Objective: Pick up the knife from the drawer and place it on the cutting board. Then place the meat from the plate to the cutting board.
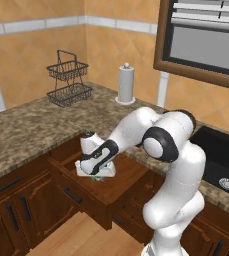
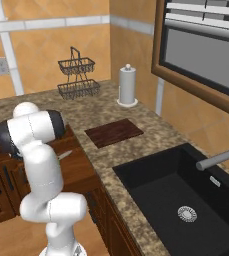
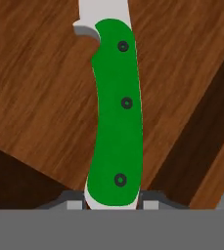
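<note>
Where the gripper (image 3: 111, 204) reached down into the open drawer (image 1: 93, 192), its fingertips (image 3: 74, 202) sat pressed against both sides of the knife (image 3: 114, 117), clamped on the butt of its green handle. The pale blade ran off the hand view's top edge. Drawer walls stood near on two sides. The arm bent low from the counter's front; the cutting board (image 2: 114, 132) lay beside the sink (image 2: 186, 200).

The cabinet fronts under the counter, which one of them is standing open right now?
The wide drawer with the horizontal black bar handle is pulled out, with the gripper down inside it. The cabinet doors beside it, with vertical handles, are shut.
</note>
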Tool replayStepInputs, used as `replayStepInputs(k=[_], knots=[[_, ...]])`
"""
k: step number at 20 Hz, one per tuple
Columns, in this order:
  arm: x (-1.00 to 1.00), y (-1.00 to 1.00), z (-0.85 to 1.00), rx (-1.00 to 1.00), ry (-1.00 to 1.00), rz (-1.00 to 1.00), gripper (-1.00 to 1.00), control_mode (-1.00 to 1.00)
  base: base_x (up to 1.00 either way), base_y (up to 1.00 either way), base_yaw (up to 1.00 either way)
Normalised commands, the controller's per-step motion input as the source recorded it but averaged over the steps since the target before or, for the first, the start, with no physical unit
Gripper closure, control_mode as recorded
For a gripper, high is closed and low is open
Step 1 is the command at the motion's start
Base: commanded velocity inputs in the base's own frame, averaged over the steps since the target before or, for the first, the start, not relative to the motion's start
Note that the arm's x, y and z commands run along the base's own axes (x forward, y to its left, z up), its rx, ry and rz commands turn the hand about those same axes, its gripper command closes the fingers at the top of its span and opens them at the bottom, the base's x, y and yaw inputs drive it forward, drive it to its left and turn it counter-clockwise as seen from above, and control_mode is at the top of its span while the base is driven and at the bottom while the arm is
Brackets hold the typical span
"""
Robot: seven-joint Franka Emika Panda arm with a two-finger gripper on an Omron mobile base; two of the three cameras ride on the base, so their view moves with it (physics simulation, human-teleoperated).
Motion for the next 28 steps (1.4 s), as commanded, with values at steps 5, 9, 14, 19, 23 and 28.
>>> replayStepInputs(k=[5,9,14,19,23,28], knots=[[-0.46,0.05,1.0,-0.13,-0.1,-0.01,1.0,-1.0,0.0,0.0,0.0],[-0.09,-0.18,1.0,-0.08,-0.16,-0.1,1.0,-1.0,0.0,0.0,0.0],[0.78,-0.88,0.88,0.0,0.02,-0.19,1.0,-1.0,0.0,0.0,0.0],[1.0,-1.0,0.52,0.01,0.09,-0.23,1.0,-1.0,0.0,0.0,0.0],[1.0,-0.93,-0.21,0.0,0.2,-0.22,1.0,-1.0,0.0,0.0,0.0],[0.99,-0.53,-0.37,-0.01,0.08,-0.07,1.0,-1.0,0.0,0.0,0.0]])
